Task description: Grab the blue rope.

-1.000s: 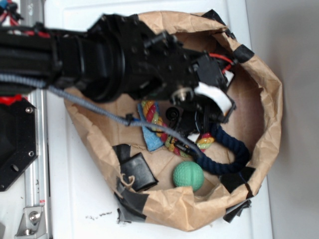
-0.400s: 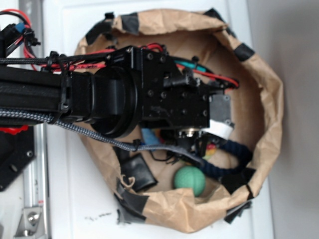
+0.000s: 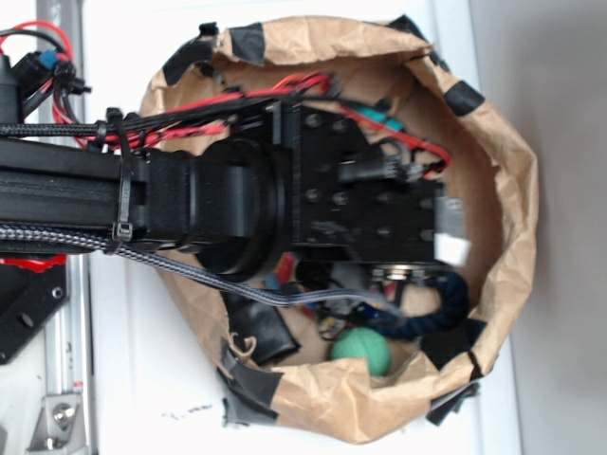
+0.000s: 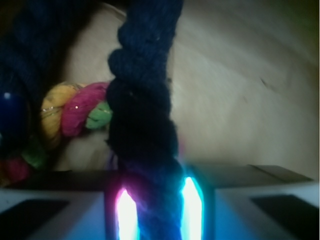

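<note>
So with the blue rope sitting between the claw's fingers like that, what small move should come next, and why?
Probably close the claw a touch more, then lift. In the wrist view the blue rope runs straight down between the two fingers, filling the gap, with the multicoloured rope off to the side, outside them. Whether the grip is already firm cannot be told, so squeezing first seems safest.

Blue rope (image 4: 142, 125): thick, dark navy, twisted strands. In the exterior view, only a curved section (image 3: 446, 303) shows, lying inside the paper bag. In the wrist view, it runs vertically, crossing the multicoloured rope.
</note>
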